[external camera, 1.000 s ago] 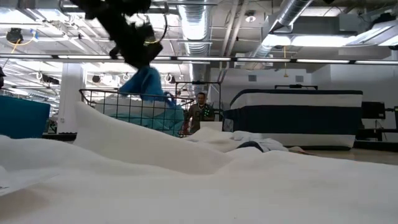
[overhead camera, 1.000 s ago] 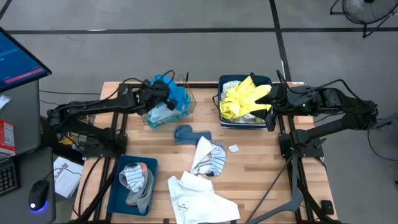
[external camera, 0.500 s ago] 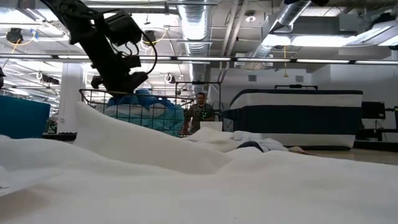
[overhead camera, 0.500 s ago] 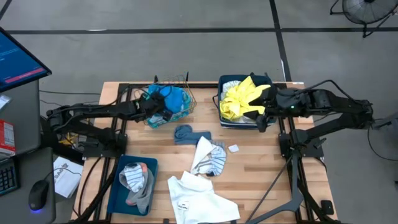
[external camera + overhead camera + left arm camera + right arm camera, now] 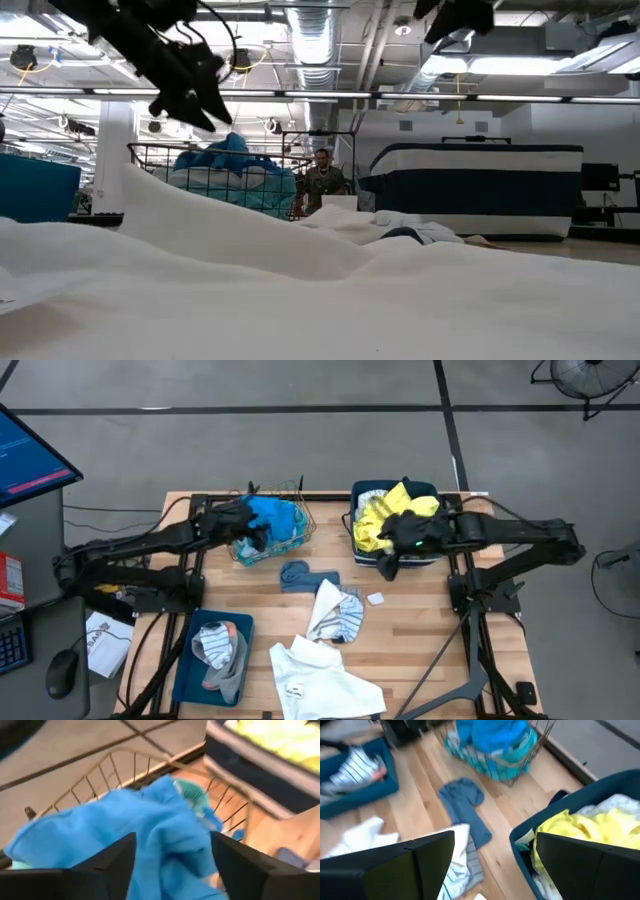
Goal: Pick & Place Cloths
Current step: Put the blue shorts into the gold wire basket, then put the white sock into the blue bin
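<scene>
With both hands spread | blue cloth [image 5: 272, 517] in wire basket [image 5: 303, 530] | yellow cloth [image 5: 378, 517] in bin [image 5: 364, 551]

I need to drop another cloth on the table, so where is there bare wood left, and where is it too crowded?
Bare wood shows right of the striped cloth and white cloth, below the yellow-filled bin, out to the table edge. A smaller patch lies between the wire basket and the lower-left bin. The middle, around the dark blue cloth, is crowded.
</scene>
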`<action>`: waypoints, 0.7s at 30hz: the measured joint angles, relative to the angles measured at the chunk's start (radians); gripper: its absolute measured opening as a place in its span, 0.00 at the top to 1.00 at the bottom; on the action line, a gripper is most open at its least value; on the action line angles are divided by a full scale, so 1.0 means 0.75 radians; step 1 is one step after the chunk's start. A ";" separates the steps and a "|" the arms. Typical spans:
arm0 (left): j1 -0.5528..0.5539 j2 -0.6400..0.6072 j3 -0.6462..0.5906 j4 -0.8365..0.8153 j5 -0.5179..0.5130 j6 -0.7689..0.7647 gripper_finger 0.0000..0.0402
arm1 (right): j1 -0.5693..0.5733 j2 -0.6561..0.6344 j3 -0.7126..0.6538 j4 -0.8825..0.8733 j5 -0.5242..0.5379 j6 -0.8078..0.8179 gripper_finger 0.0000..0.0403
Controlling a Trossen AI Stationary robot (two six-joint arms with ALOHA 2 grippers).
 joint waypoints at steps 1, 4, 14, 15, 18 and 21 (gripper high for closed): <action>-0.004 -0.029 0.000 -0.001 0.001 -0.006 0.38 | 0.001 0.035 0.000 0.001 -0.001 -0.004 0.31; -0.014 -0.120 0.000 0.002 0.014 -0.061 0.30 | 0.001 0.153 0.000 -0.002 -0.004 -0.012 0.31; -0.072 -0.428 0.001 0.121 0.238 -0.104 0.26 | 0.009 0.575 0.000 0.106 -0.154 -0.013 0.31; -0.080 -0.458 0.001 0.138 0.264 -0.103 0.27 | 0.014 0.612 0.000 0.141 -0.154 -0.013 0.31; -0.101 -0.541 0.001 0.210 0.330 -0.097 0.28 | 0.027 0.723 0.000 0.268 -0.174 -0.014 0.31; -0.116 -0.611 0.001 0.257 0.360 -0.095 0.28 | 0.036 0.826 0.000 0.393 -0.204 -0.031 0.31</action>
